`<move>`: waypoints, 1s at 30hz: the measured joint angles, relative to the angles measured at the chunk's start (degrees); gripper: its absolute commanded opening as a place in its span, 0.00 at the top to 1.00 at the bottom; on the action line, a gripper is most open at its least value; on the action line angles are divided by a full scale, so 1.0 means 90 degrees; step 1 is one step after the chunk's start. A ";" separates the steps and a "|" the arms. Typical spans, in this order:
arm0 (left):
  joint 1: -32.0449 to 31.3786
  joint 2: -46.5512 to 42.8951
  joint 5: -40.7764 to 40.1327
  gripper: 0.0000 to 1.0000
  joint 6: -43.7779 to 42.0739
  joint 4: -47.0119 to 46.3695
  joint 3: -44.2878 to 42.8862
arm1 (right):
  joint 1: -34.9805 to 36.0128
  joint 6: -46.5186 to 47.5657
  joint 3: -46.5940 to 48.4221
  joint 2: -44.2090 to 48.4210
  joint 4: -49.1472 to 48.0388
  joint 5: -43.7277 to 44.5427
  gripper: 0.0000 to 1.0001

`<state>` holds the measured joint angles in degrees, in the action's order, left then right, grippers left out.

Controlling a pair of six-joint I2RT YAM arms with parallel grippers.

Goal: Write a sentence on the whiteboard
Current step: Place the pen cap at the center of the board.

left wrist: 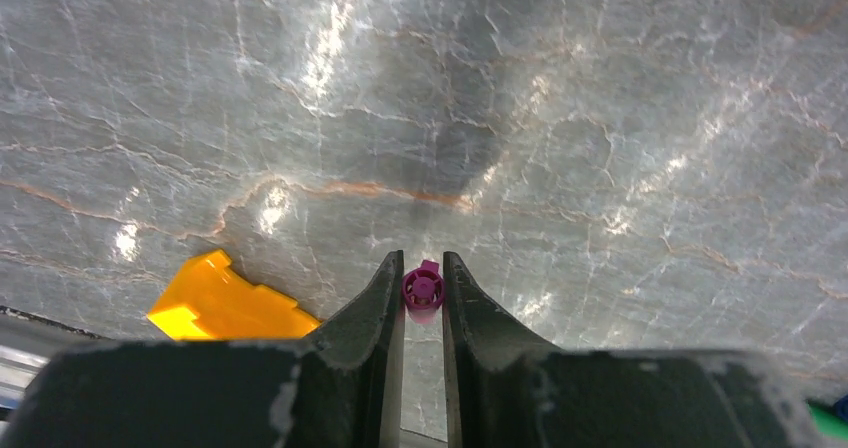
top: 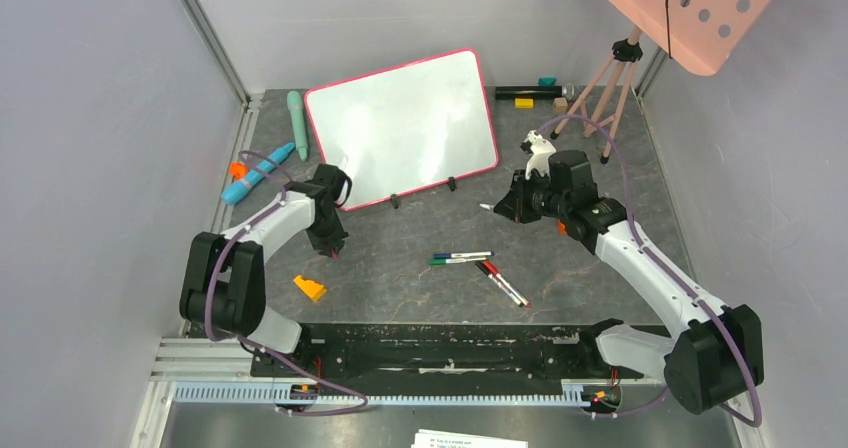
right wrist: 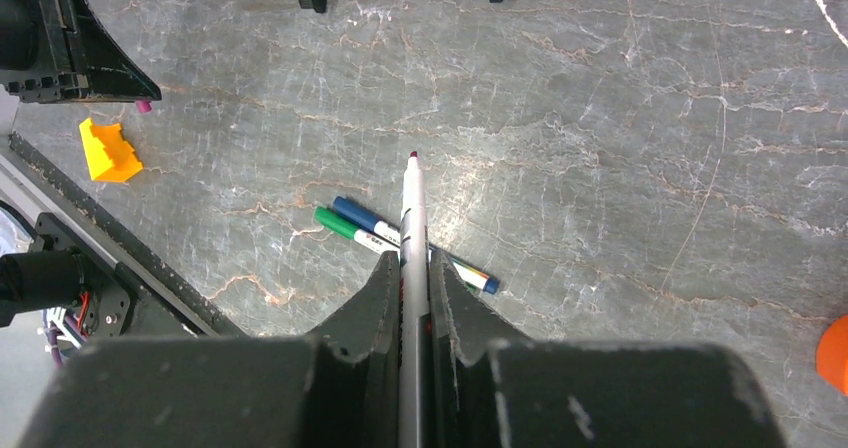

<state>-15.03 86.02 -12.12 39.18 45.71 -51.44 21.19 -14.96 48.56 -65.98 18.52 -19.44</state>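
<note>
**Whiteboard** (top: 400, 128): pink-red rim, set askew at the rear centre of the grey marbled table (top: 400, 298). Two black clip feet (top: 395, 201) sit on its near edge. Bare stone lies open between that edge and the loose pens.

**Left gripper** (top: 330, 240): just off the board's near-left corner, pointing down at the table. Its fingers are clamped on a small magenta cap (left wrist: 422, 288) (too small to make out from the top view).

**Right gripper** (right wrist: 414, 268): off the board's near-right corner, closed around an uncapped marker (right wrist: 412, 218) with a white barrel, its dark tip aimed toward the table's middle. The right wrist view shows the board's rim and feet from above.

**Loose stock between the arms:**
- a green-and-blue marker pair (top: 460, 258)
- a red-and-black pair (top: 502, 283)
- an orange wedge (top: 309, 288) near the left gripper

**Left of the board:**
- a teal cylinder (top: 296, 123)
- a blue pen-like thing (top: 258, 173)

**Rear right:**
- a yellow block (top: 523, 103)
- tripod legs (top: 605, 98) close beside the right arm
- a salmon perforated panel (top: 690, 8) above the tripod
</note>
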 measured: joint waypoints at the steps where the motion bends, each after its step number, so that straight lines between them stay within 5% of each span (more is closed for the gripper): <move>1: 0.0058 0.0015 0.0000 0.90 -0.0017 -0.0010 0.0002 | 0.0000 0.0000 0.0012 -0.0012 -0.0002 0.0000 1.00; 3: 0.0197 0.0083 -0.0002 0.82 -0.0085 -0.0066 0.0002 | 0.0000 0.0000 0.0044 -0.0034 0.0000 -0.0002 1.00; 7: 0.0381 0.0231 0.0002 0.46 -0.0180 -0.0114 0.0002 | 0.0000 0.0000 0.0117 -0.0080 0.0002 -0.0002 1.00; 9: 0.0406 0.0209 0.0010 0.38 -0.0296 -0.0124 0.0002 | 0.0000 0.0000 0.0151 -0.0095 0.0000 0.0000 1.00; 16: 0.0406 -0.0160 0.0005 0.28 -0.0393 -0.0061 -0.0034 | 0.0000 -0.0007 0.0250 -0.0204 -0.0017 -0.0002 1.00; 22: 0.0410 -0.0908 0.0311 0.01 -0.0699 -0.0141 -0.0238 | 0.0000 -0.0080 0.0379 -0.0352 -0.0078 -0.0015 1.00; 30: 0.0505 -0.2778 0.0979 0.00 -0.1175 -0.2052 0.0318 | 0.0000 -0.0257 0.0670 -0.0493 -0.0083 -0.0090 1.00</move>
<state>-10.48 61.01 -3.31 28.60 27.24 -48.58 21.19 -17.28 54.59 -70.41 17.78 -20.25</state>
